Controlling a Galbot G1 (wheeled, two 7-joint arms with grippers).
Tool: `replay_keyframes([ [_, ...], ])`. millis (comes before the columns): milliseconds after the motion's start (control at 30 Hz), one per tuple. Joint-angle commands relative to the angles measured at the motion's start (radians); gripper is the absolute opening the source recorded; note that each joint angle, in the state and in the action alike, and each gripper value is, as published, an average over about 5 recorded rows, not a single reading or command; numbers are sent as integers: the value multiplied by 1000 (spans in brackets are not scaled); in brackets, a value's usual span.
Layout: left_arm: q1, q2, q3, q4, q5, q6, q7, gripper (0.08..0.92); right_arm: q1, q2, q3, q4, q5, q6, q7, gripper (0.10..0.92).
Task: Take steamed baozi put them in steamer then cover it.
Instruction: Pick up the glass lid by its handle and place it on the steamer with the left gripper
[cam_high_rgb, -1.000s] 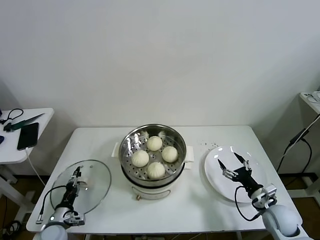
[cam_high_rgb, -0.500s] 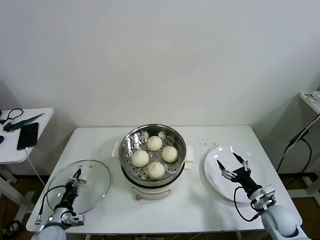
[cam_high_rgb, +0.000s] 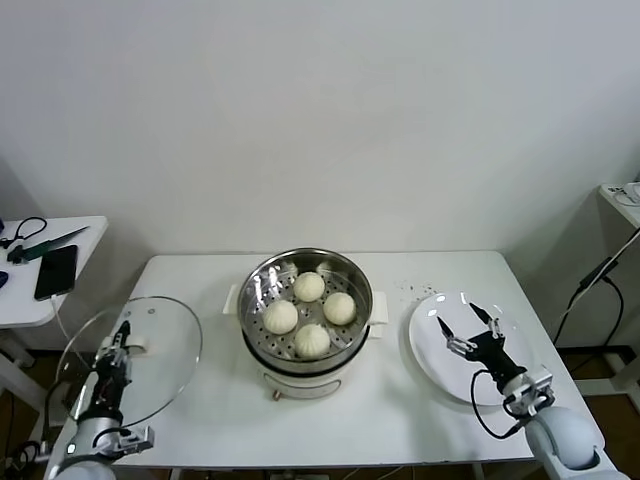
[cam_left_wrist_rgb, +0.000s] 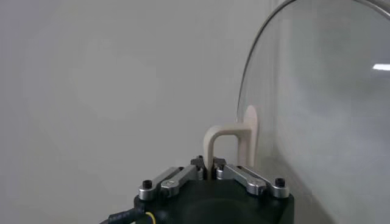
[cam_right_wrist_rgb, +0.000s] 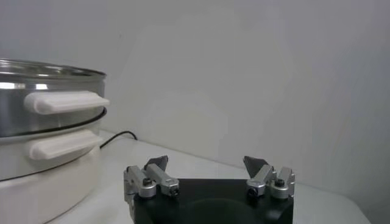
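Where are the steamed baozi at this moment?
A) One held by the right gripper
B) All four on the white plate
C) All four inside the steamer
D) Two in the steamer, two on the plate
C: four steamed baozi sit on the perforated tray inside the steamer; the plate holds none.

A white table (cam_high_rgb: 400, 400) carries the steamer (cam_high_rgb: 306, 318) and, seemingly flat on it, a white plate (cam_high_rgb: 440, 335).

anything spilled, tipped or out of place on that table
Nothing spilled or damaged. Four steamed baozi sit inside the open steamer. The glass lid is tilted off the table's left edge only because the left gripper is shut on its handle. The right gripper hangs open over the bare plate.
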Motion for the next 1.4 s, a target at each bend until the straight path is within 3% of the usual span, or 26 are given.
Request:
replay_keyframes([
  [33, 112, 141, 82, -320, -76, 341, 24, 151, 28, -2, -12, -21, -11, 2, 1, 823],
  [333, -30, 357, 360, -359, -126, 605, 118, 151, 93, -8, -56, -84, -33, 6, -1, 823],
  [533, -196, 387, 585, -343, -94, 710, 219, 151, 125, -4, -65, -122, -49, 10, -1, 823],
  [733, -378, 341, 765, -305, -17, 754, 339, 151, 158, 9, -67, -165, -63, 19, -8, 823],
  [967, -543, 234, 892, -227, 68, 755, 428, 151, 155, 17, -55, -171, -65, 22, -14, 823],
  [1267, -631, 30, 977, -92, 166, 755, 483, 151, 118, 14, -8, -169, -65, 36, -23, 823],
  [1400, -636, -22, 979, -40, 168, 755, 470, 151, 104, 11, 11, -170, -65, 42, -30, 823],
])
